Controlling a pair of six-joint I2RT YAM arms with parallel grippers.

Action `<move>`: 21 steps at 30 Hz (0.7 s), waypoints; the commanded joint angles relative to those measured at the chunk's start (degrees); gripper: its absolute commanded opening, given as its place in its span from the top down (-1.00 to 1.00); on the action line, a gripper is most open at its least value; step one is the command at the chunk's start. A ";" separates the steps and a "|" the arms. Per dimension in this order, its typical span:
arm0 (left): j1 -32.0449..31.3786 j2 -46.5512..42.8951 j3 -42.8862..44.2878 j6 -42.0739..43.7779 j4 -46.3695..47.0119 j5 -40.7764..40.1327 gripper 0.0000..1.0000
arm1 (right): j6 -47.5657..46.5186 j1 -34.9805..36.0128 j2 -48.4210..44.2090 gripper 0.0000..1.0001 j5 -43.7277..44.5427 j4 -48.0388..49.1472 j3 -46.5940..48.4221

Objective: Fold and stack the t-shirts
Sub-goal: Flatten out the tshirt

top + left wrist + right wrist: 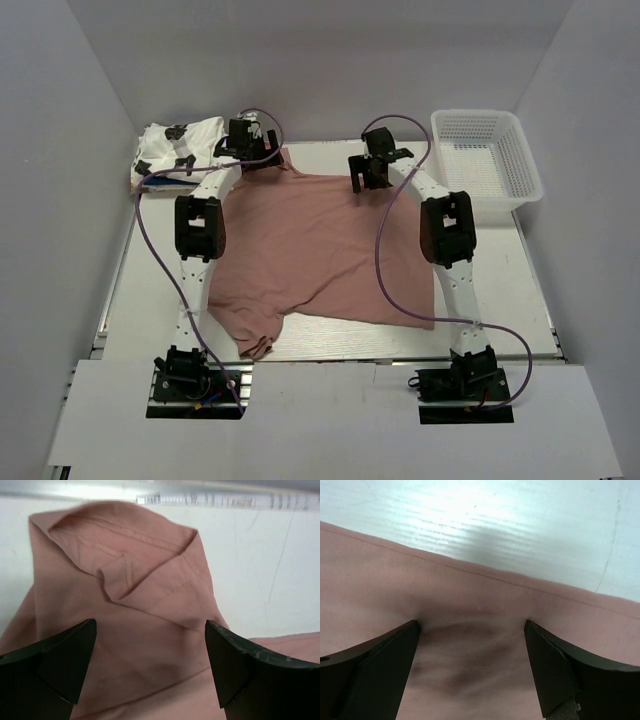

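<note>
The dusty-pink t-shirt (pixel 320 250) lies spread across the middle of the tabletop (pixel 150 300), mostly flat, with one sleeve bunched at its near left corner. We see the left jaws spread wide over its far left corner, where a stitched sleeve is creased and folded on itself; we cannot tell whether they touch the cloth. The right jaws stand equally wide, tips down just inside the shirt's far edge, and the fabric puckers between them. Neither pair pinches anything. A folded white t-shirt with black print (pixel 175 148) sits at the tabletop's far left corner, and a white mesh basket (pixel 527 155) stands at the far right.
</note>
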 commanded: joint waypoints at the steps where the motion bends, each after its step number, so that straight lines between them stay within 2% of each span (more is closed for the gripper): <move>1: 0.58 4.29 4.24 -0.80 0.64 2.10 -1.00 | -3.48 -1.98 3.97 -0.81 0.55 -1.16 4.39; 3: 0.58 4.82 5.47 -2.89 3.80 1.58 -1.00 | -4.09 -2.34 4.40 -0.81 1.42 2.00 6.77; 9: 1.11 3.60 8.02 -4.58 9.88 2.27 -1.00 | -7.70 -3.74 2.57 -0.81 -4.38 6.57 9.33; 11: 1.11 1.15 9.61 -4.58 9.01 5.08 -1.00 | -8.66 -3.13 0.82 -0.81 -5.08 4.65 11.52; 12: 1.11 -3.21 8.39 -4.58 9.01 5.79 -1.00 | -9.54 -2.96 -0.15 -0.81 -4.83 3.60 11.18; 15: 1.11 -12.45 0.14 -3.88 6.64 7.02 -1.00 | -8.94 -1.55 -7.88 -0.81 -4.13 2.36 6.10; 16: 1.11 -15.88 -5.62 -3.87 3.41 7.02 -1.00 | -8.41 -1.37 -13.73 -0.81 -3.95 2.27 1.99; 17: -0.20 -26.96 -12.90 -3.87 -0.27 5.37 -1.00 | -5.71 -0.07 -17.70 -0.81 -3.86 2.27 -8.23; 18: -0.21 -27.08 -12.98 -3.87 -0.31 4.48 -1.00 | -4.72 -0.05 -17.74 -0.81 -3.86 2.36 -8.33; 19: -0.21 -30.99 -22.55 -3.87 -1.44 3.69 -1.00 | -3.41 0.73 -23.92 -0.81 -4.21 2.27 -11.12; 20: -0.73 -39.30 -28.39 -4.83 -1.45 3.68 -1.00 | -1.22 1.61 -25.98 -0.81 -3.86 3.05 -17.41; 21: -0.74 -43.30 -40.71 -6.49 0.11 6.12 -1.00 | 1.41 2.14 -30.00 -0.81 -3.34 3.58 -24.08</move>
